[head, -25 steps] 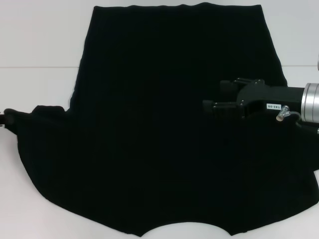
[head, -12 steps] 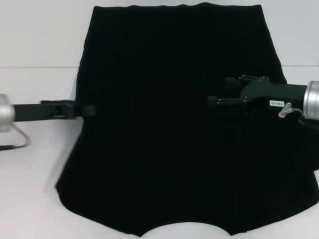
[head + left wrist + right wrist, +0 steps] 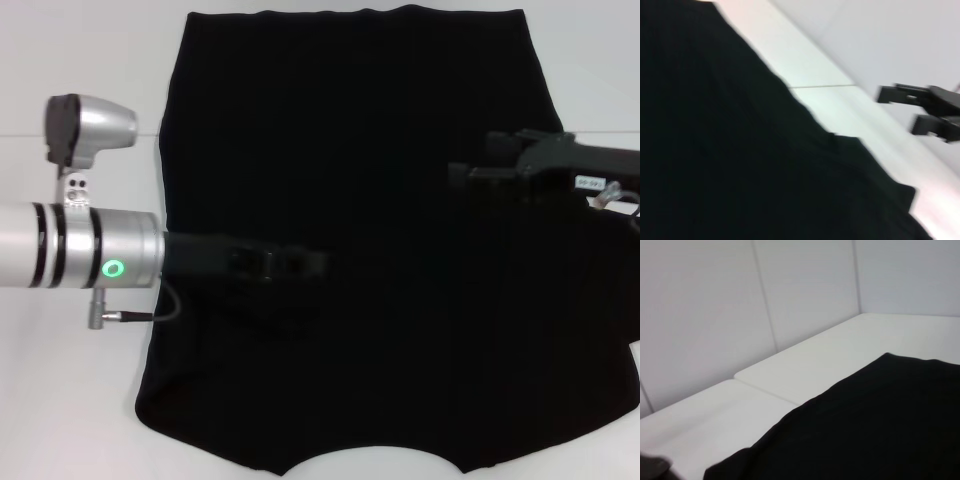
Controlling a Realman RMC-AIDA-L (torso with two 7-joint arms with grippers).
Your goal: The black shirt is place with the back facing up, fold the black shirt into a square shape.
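White tabletop [image 3: 80, 400]. Black shirt [image 3: 360, 150] spread flat. Left pincer [image 3: 285, 262] over shirt middle, grip state unclear. Right pincer [image 3: 470, 178] open and empty. Advice: carry fold straight, edges aligned.

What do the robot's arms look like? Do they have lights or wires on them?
The left arm is a shiny silver tube with black rings, a glowing green light and a thin grey cable. Its left gripper is black. The right gripper is black too, with a small white label and a cable.

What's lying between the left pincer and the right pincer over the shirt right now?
Only the large soft black fabric shirt spans the stretch between the left pincer and the right pincer; nothing else lies there, as the head view shows.
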